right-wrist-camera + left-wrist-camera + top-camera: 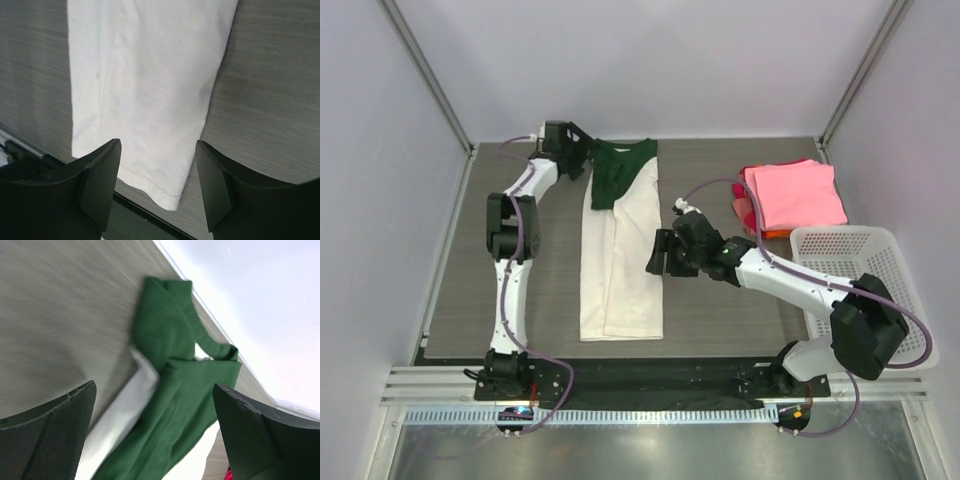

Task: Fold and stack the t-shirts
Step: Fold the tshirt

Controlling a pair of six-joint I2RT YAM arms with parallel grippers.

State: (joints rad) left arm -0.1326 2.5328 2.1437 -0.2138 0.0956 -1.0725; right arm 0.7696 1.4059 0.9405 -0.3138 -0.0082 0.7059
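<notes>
Nearest of all, the black mounting rail [650, 372] was seen across the front edge of the grey wood-grain table [720, 320], with both arm bases bolted to it. Just beyond, the hem of the cream-white cotton t-shirt with dark green sleeves and collar [620, 260] was laid flat. The garment was drawn in lengthwise to a long narrow strip running away from the arms, a shape judged to be the halfway stage of a fold, ready to be doubled end over end.

At the strip's right edge, about mid-length, the right gripper [658, 255] was held low. From the wrist its jaws were shown parted with nothing between them, only white cloth and hem below, so no grip was being made there.

Off to the right, the white plastic mesh basket [840, 232] was set clear of the work. Beyond it, at the far right corner, the stack of folded t-shirts [795, 190] was seen, pink on top with red and orange edges beneath, presumably the place meant for the finished shirt.

Farthest out, the left gripper [582, 158] was at the green collar end, jaws spread wide and empty. It was leaving that end, it was judged, to take the hem end for the cross fold. Whether cloth was touched could not be told.
</notes>
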